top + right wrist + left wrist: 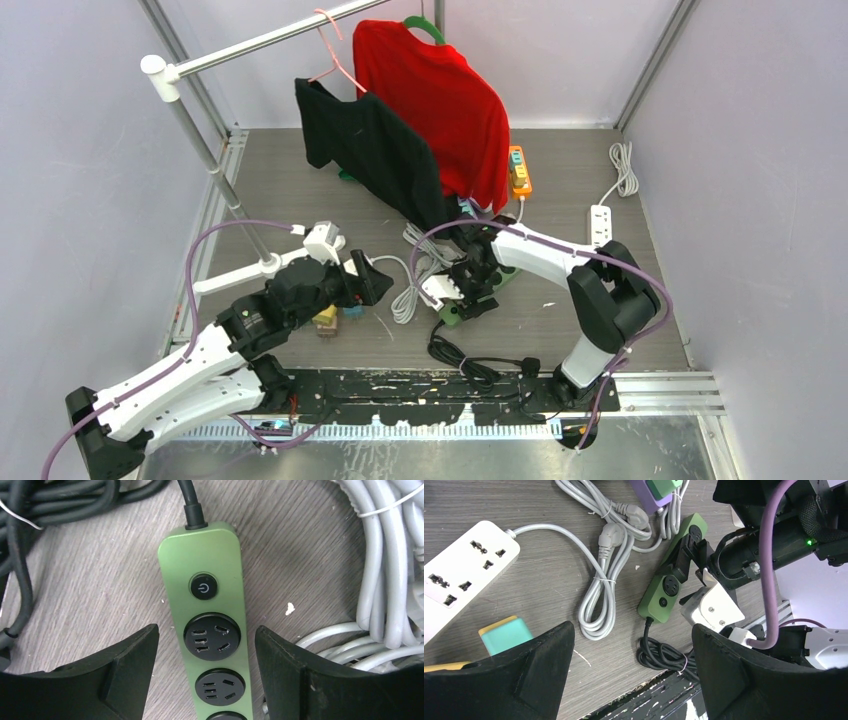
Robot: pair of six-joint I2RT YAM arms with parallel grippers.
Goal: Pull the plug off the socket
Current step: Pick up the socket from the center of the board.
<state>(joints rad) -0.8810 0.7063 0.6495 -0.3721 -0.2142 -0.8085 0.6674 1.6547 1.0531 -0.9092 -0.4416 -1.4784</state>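
Red shirt [440, 95] beside black shirt [372, 150]

Grey wood-grain tabletop [570, 170], pale walls [70, 150]

Your left arm [185, 372] stretches from the lower left of the top view toward centre, its fingers [529, 677] spread apart. Your right arm [600, 300] rises at lower right and bends leftward toward centre, wrist tipped down, its fingers [115, 677] wide apart.

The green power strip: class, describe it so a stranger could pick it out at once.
Find the red shirt hanging at the back; in front of it, under the right gripper, lies the green power strip. Unlike the white strip and orange strip nearby, it is green with round black sockets and a black cable.
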